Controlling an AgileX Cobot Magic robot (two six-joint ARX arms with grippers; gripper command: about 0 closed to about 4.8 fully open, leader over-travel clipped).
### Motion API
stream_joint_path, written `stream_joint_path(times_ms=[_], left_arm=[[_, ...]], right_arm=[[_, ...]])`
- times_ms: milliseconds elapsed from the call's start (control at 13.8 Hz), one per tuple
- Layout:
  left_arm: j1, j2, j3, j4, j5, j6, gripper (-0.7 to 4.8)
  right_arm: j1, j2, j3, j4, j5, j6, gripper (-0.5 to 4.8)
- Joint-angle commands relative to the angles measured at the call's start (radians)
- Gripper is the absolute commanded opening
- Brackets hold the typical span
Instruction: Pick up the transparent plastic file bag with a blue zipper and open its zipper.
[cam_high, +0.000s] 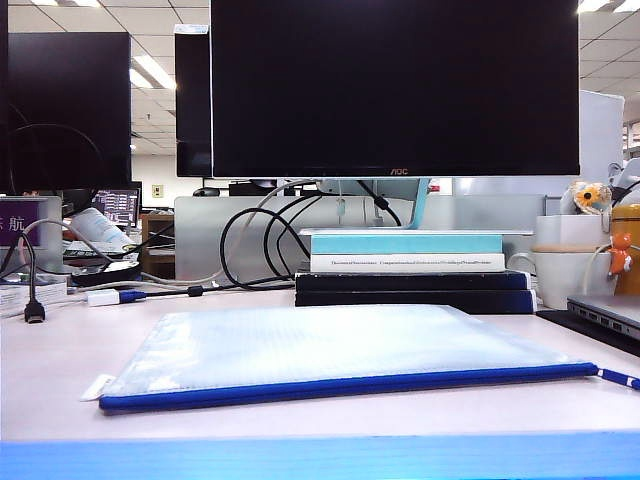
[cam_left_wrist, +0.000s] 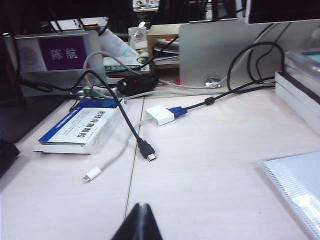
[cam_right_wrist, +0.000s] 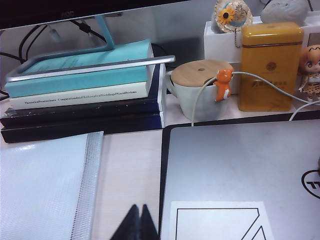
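Fingers of the left gripper (cam_left_wrist: 138, 223) and right gripper (cam_right_wrist: 138, 222) are pressed closed, empty, short of the file bag (cam_high: 340, 350), whose thin zipper (cam_high: 350, 387) lies flat against the desk (cam_high: 50, 380) and could slip a pinch.

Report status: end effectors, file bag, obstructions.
Left end effector shut, empty. Right end effector shut, empty. File bag flat on desk, zipper closed. Laptop right of bag.

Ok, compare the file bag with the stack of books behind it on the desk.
The file bag is a single thin translucent pouch lying flat; the stack of books is several opaque volumes piled up.
The bag spreads wider than the stack.
The bag has a blue zipper along its near edge; the books show teal, white and dark spines.
Both rest on the desk, untouched: the left gripper and right gripper are shut and away from them.
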Motion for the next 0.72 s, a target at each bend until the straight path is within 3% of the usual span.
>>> stream_joint_path(times_ms=[72, 217, 362, 507, 651, 724], left_arm=[[0.001, -0.004, 0.000, 0.014, 0.001, 0.004, -0.05], [0.000, -0.004, 0.002, 0.021, 0.005, -0.020, -0.05], [0.000, -0.004, 0.015, 0.021, 0.013, -0.095, -0.05], [-0.002, 0.004, 0.109, 0.035, 0.030, -0.159, -0.05], [-0.002, 0.071, 0.219, 0.034, 0.028, -0.121, -0.05], [-0.002, 0.196, 0.321, 0.021, 0.030, -0.066, -0.05]], right_arm=[[0.000, 0.000, -0.006, 0.018, 0.005, 0.003, -0.06], [0.000, 0.000, -0.006, 0.022, 0.005, 0.004, -0.06], [0.000, 0.000, -0.005, 0.021, 0.004, 0.020, -0.07], [0.000, 0.000, 0.006, 0.021, 0.004, 0.147, -0.07], [0.000, 0.000, 0.019, 0.016, 0.005, 0.169, -0.07], [0.000, 0.000, 0.040, 0.019, 0.006, 0.179, -0.07]])
